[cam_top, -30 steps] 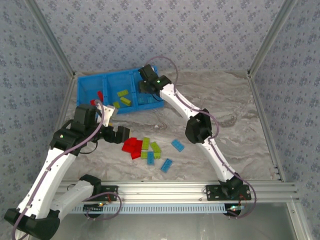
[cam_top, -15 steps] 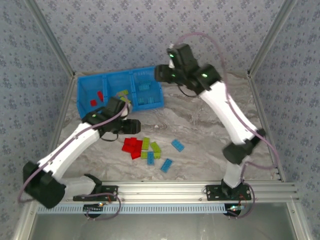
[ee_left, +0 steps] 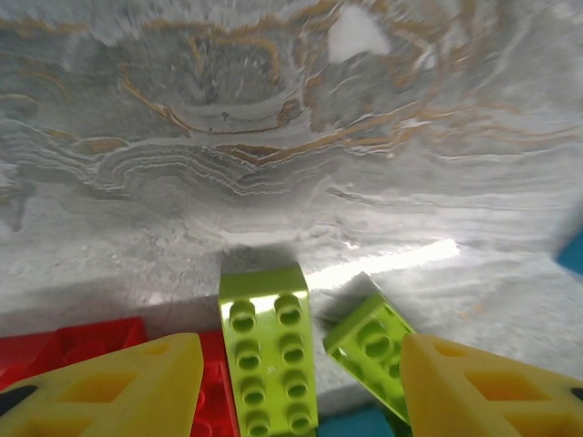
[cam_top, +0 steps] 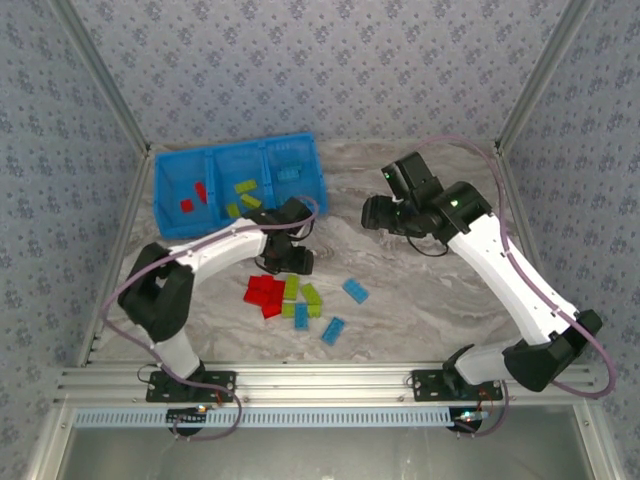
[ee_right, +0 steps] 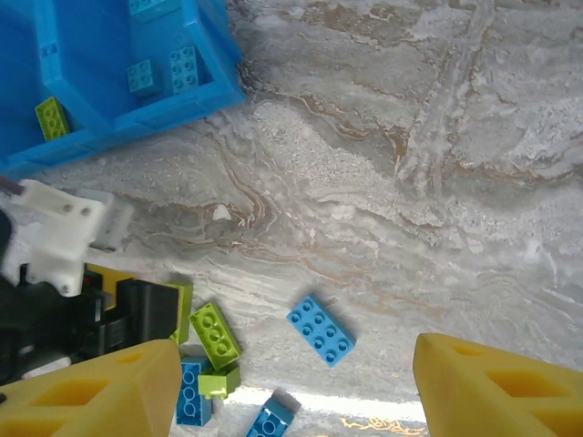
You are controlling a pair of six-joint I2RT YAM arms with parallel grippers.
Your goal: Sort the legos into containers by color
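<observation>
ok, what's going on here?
Two arms are sorting bricks by colour into a blue tray, which holds a few red, green and blue ones, one colour per compartment. The left pincer is open astride a lime green brick in the loose pile on the table. The right pincer hangs open and empty above the table.

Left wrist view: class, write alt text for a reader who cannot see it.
The left gripper hangs open astride a lime green lego on the marbled table. A second green lego lies tilted to its right, red legos to its left.
</observation>
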